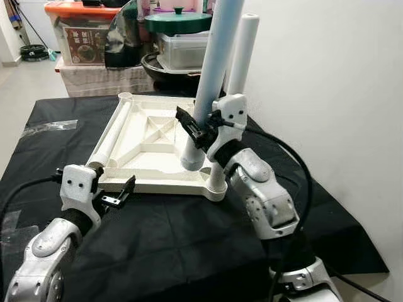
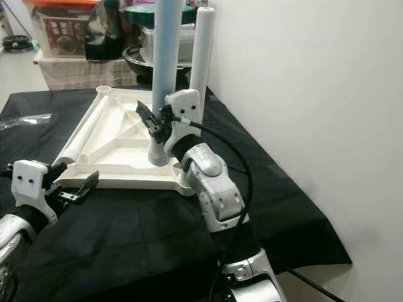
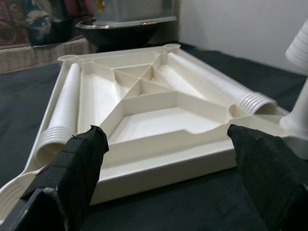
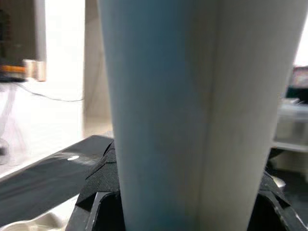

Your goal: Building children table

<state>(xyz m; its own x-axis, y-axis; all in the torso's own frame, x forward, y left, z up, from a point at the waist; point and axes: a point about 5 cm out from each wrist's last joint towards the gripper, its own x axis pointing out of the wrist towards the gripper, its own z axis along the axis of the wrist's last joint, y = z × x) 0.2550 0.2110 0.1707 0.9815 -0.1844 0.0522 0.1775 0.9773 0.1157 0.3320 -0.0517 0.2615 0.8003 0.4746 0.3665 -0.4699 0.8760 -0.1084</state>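
Leg [image 1: 217, 69] top cropped, right tool [image 1: 203, 129] gripping

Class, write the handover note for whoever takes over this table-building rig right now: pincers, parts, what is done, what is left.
Right pincer: shut on an upright table leg, its lower end over the upturned tabletop.
Left pincer: open, at the tabletop's near edge, holding nothing.
Done: one leg stands in the near right corner.
Left: seat the held leg; two legs lie inside the tabletop.
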